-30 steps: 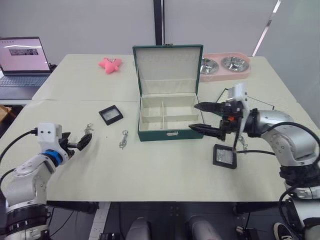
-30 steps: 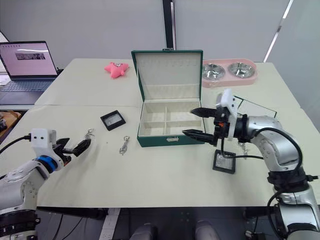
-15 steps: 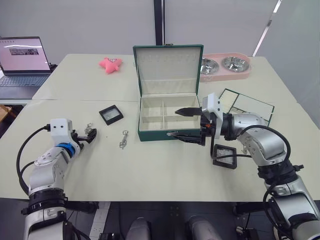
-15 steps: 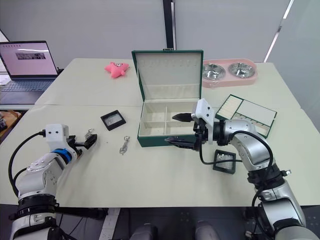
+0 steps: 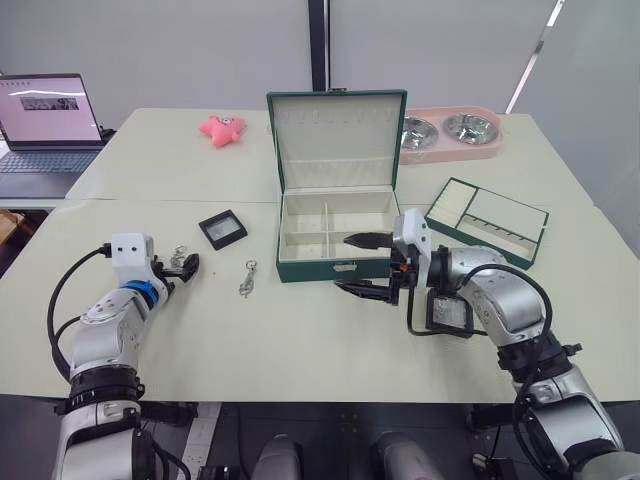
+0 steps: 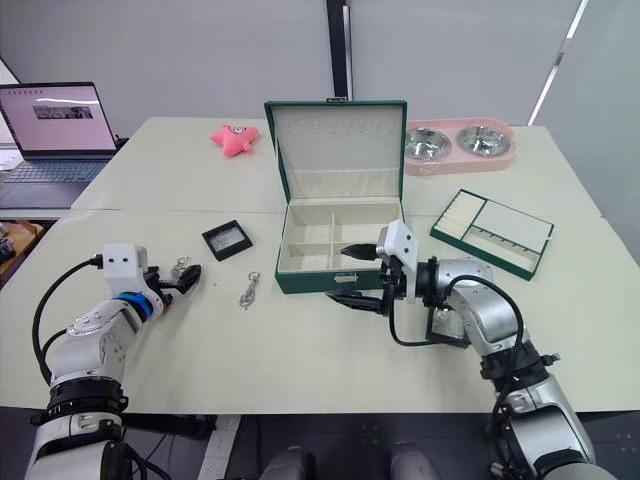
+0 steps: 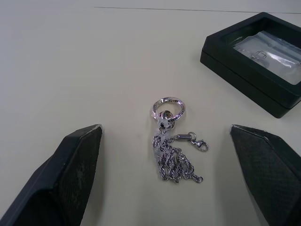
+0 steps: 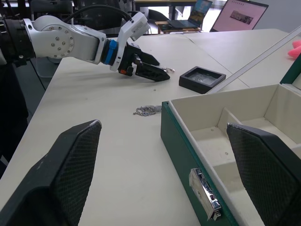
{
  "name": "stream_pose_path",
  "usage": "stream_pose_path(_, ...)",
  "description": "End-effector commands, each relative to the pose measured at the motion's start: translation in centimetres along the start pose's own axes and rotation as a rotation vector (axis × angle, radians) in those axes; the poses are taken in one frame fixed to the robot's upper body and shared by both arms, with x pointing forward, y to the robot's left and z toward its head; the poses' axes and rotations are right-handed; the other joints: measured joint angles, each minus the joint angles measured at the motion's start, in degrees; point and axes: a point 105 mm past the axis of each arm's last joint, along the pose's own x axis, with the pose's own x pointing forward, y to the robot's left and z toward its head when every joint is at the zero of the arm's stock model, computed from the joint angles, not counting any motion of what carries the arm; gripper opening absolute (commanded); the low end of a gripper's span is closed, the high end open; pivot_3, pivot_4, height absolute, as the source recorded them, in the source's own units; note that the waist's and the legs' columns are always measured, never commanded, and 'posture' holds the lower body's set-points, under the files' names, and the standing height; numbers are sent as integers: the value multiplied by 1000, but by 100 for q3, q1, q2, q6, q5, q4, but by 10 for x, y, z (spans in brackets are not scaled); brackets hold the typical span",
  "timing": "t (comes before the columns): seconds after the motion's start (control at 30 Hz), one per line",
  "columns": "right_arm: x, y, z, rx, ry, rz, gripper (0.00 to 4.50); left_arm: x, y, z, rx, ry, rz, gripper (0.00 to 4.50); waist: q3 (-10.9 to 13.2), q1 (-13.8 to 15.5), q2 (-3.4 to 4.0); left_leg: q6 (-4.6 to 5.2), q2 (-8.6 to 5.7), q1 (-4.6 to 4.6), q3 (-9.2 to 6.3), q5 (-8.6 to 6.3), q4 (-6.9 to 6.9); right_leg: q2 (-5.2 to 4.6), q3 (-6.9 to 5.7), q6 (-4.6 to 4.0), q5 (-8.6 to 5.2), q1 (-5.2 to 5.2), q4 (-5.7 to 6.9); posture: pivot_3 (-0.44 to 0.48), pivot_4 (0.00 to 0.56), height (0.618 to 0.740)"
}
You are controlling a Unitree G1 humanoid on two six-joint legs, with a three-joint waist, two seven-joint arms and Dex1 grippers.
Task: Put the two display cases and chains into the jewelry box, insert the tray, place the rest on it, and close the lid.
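Large dark green rectangular jewelry box [image 5: 335, 240] sits at the middle of the cream table [image 5: 300, 340], its hinged green lid [image 5: 336, 138] standing upright and open, cream-lined compartments empty. Shallow dark green tray with cream compartments [image 5: 487, 220] lies toward the right edge, well apart from the box. One small square black-framed display case [image 5: 222, 229] rests left of the box; a second black-framed display case with silvery contents [image 5: 449, 313] lies near the front right, partly behind the right forearm. A short silver chain with a ring [image 7: 172, 141] lies on the table between the left gripper's [image 5: 178, 268] two black fingers, which are spread wide and not touching it; the first display case is just beyond it in the left wrist view. Another short silver chain [image 5: 247, 279] lies between that case and the box's front left corner. Right gripper [image 5: 366, 263] hovers at the box's front wall near the small metal clasp [image 8: 204, 193], jaws wide apart, holding nothing. Pink double-bowl feeder [image 5: 450, 134] and pink star-shaped toy [image 5: 220, 129] sit near the far edge; an open laptop [image 5: 42, 130] is at far left.
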Motion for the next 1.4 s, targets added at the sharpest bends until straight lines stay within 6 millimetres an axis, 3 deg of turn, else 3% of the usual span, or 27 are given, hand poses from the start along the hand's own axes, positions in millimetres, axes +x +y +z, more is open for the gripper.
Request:
stream_pose_path(0.03, 0, 0, 6, -27, -34, -1, 4488, 3, 0, 3, 14, -7, 2, 4500, 0, 0, 0, 0, 0, 0, 0, 0, 0, 0, -1, 0, 0, 0, 0, 0, 150, 740)
stream_pose_path(0.27, 0, -1, 8, -38, -33, -4, 4488, 8, 1, -2, 25, 41, 7, 4500, 0, 1, 0, 0, -2, 1, -1, 0, 1, 0, -1, 0, 0, 0, 2, 0, 150, 740)
stream_pose_path(0.3, 0, -2, 8, -40, -32, -5, 4498, 8, 1, -2, 24, 48, 8, 4316, 0, 1, 0, 0, -2, 1, -1, 0, 1, 0, -1, 0, 0, 0, 3, 0, 150, 740)
stream_pose_path(0.37, -1, -2, 8, -42, -30, -8, 4500, 7, 1, -4, 25, 57, 6, 3891, 0, 1, 0, 0, -2, 1, -1, 0, 1, 0, -1, 0, 0, 0, 3, 0, 150, 740)
stream_pose_path(0.8, -3, -4, 9, -43, -22, -7, 4500, -4, 3, -15, 17, 99, 17, 23, -2, -12, 3, 0, 0, 6, 2, 0, 0, 0, 3, 0, 0, 1, 7, 0, 150, 740)
stream_pose_path(1.13, -4, -9, 17, -54, -46, -11, 4500, -7, 2, -10, 22, 81, 18, 7, -2, -21, 3, 0, 1, 8, 6, 0, -1, 1, 7, 0, 0, 1, 7, 0, 150, 740)
stream_pose_path(1.4, -10, -14, 35, -65, -82, -21, 4500, -18, -10, 36, 8, -25, 8, 7, 1, -3, -1, 0, 2, 2, 0, 0, -1, 0, 4, 0, 0, -1, 5, 0, 150, 740)
